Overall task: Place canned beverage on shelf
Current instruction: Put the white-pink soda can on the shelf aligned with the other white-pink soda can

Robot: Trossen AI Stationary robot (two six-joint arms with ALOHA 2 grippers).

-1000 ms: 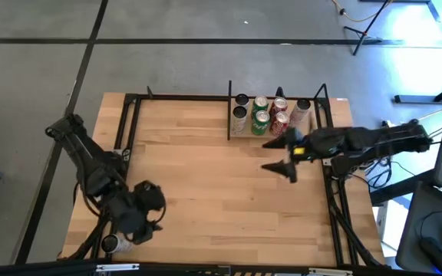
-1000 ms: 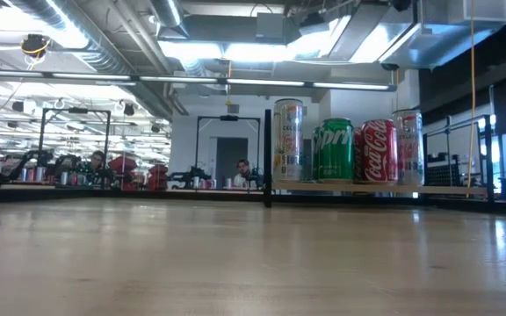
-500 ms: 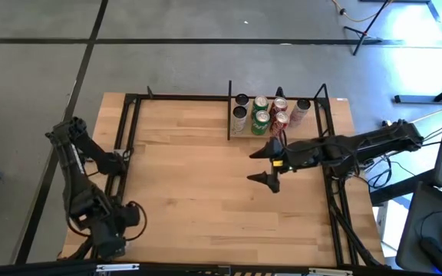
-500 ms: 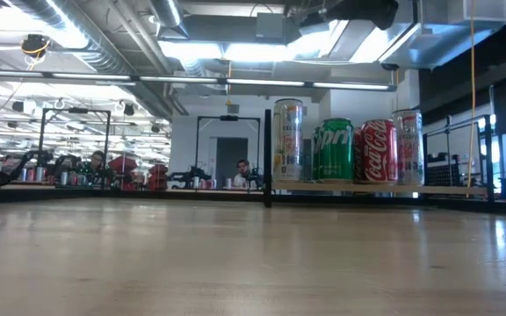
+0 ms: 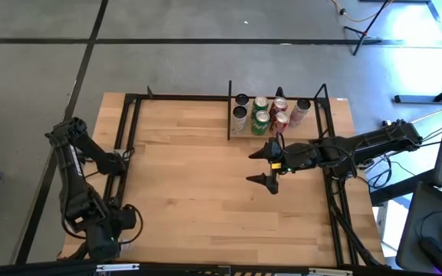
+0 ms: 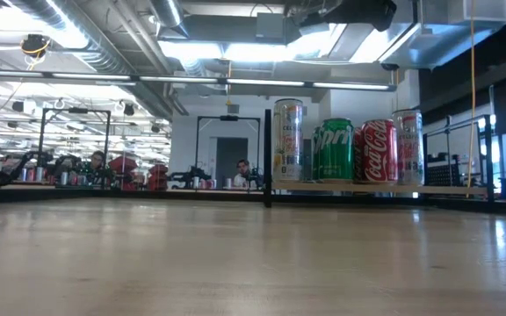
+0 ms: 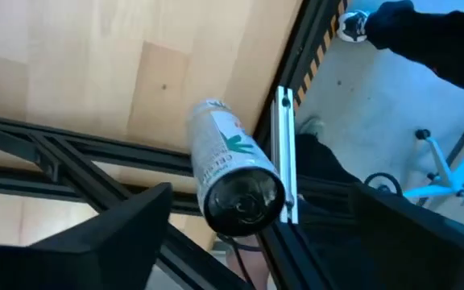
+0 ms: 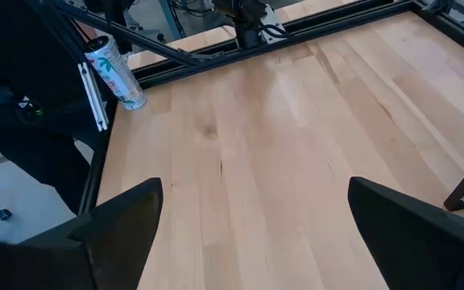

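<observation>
Left gripper has swung off the near-left part of the table over the last second and now hangs at the near-left corner, over the frame rail. Its wrist view shows the fingers spread wide with a white can standing between them, end-on to the camera; no contact visible, so the can reads as not yet gripped. The same can shows in the right wrist view, standing at the near-left table corner beside the black frame. Right gripper has slid left from its spot of a second ago to hover over the table just in front of the shelf, fingers wide apart, nothing in them. Shelf already carries cans: a tall silver one, green can, red can and another silver in the front row, with more behind seen from above. Judgement: the left arm is lining up a pick on the white can; the task is early for this can, with grasp, carry across the table and placement all still to come. Free space on the shelf looks tight.
</observation>
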